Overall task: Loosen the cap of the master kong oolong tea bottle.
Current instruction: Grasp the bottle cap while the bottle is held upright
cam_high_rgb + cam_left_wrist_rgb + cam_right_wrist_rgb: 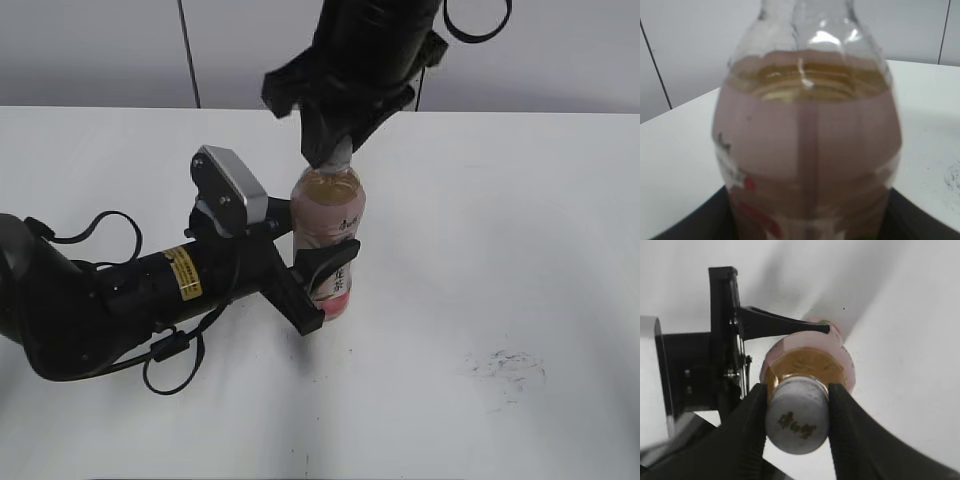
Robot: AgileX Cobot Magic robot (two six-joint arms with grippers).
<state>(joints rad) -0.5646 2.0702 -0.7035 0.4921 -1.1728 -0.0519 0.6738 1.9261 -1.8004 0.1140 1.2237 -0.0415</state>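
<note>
The master kong oolong tea bottle (328,225) stands upright on the white table, clear plastic with amber tea and a pink label. It fills the left wrist view (807,150). My left gripper (325,285) is shut on the bottle's lower body from the left. My right gripper (335,158) comes down from above and is shut on the cap (797,415), a white round cap with a dark mark on top, one black finger on each side. In the exterior view the cap is mostly hidden by the right gripper's fingers.
The white table (500,250) stretches all round the bottle, with a grey scuff mark (508,368) at the front right. A grey wall stands behind the table. The left arm's black body and cables (120,300) lie across the table's left front.
</note>
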